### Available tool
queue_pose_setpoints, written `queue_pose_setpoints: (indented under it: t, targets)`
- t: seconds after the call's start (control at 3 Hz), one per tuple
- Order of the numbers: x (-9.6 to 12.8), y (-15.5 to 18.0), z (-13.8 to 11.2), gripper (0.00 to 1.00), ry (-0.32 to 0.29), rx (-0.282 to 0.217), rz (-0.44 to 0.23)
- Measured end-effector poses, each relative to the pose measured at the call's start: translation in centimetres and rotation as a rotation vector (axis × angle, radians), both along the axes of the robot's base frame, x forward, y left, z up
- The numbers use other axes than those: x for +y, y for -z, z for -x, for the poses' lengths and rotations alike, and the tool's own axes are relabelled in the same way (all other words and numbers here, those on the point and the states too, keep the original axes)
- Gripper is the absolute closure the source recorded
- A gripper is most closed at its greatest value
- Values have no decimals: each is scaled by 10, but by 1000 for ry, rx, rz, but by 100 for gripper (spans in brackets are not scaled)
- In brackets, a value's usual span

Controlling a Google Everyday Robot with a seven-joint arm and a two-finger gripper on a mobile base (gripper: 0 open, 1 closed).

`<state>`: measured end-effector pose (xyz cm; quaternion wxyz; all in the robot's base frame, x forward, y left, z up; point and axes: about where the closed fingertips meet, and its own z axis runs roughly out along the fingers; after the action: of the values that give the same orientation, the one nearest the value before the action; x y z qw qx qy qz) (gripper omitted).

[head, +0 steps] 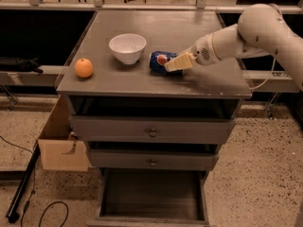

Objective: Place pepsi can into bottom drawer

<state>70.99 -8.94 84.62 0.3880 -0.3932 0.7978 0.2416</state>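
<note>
The pepsi can [158,62], blue with a red-white-blue logo, lies on its side on the grey cabinet top [142,79], just right of the white bowl. My gripper [176,63] reaches in from the right on the white arm [246,34] and sits right at the can's right end, overlapping it. The can rests on the top. The bottom drawer [151,195] is pulled open below, with its dark inner floor showing and nothing in it.
A white bowl [127,48] and an orange fruit [84,68] stand on the left half of the top. Two upper drawers with round knobs [152,133] are shut. A cardboard box [61,148] and a black pole [23,186] lie on the floor at left.
</note>
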Motion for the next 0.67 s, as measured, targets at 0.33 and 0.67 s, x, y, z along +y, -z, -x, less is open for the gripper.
queue_pose_setpoints:
  t: [0.33,0.67]
  targets:
    - [0,0,0,100,0,0,0]
    - [-1,-3,3,100,8,52,28]
